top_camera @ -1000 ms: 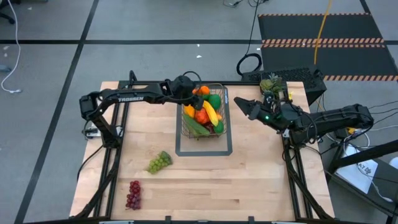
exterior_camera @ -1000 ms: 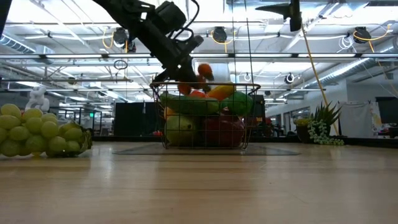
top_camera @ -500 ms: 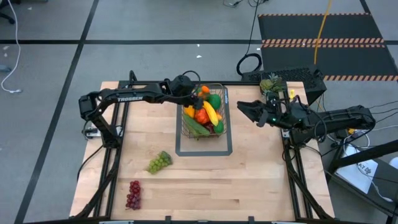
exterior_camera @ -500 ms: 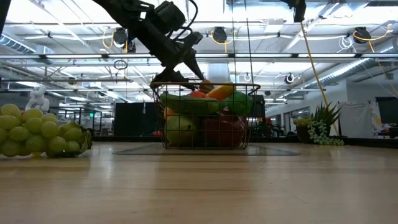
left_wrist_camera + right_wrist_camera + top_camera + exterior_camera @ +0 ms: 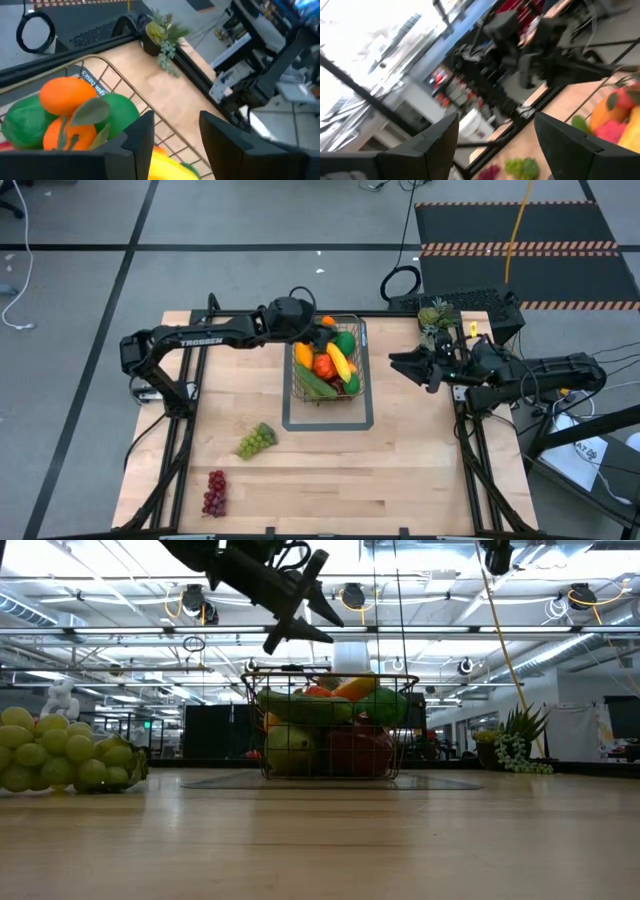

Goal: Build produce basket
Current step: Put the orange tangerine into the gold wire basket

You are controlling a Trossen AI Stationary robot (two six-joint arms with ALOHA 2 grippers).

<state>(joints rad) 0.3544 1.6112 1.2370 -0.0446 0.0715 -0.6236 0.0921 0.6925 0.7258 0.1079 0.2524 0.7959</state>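
On the wooden table [image 5: 420, 450], one wire basket [image 5: 352, 394] holds piled produce [image 5: 330, 362], two grape bunches lie apart, one green [image 5: 256, 441], one red [image 5: 214, 492], while the left gripper [image 5: 308, 612] hangs spread and empty above the basket's rim and the right gripper [image 5: 398, 363], spread too, waits well aside.

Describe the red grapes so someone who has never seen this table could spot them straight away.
Start at the wire basket at the table's far middle, then go toward the near left corner. Past the green grapes, nearer the table's front edge, lie the red grapes: a dark red bunch, the only red fruit outside the basket.
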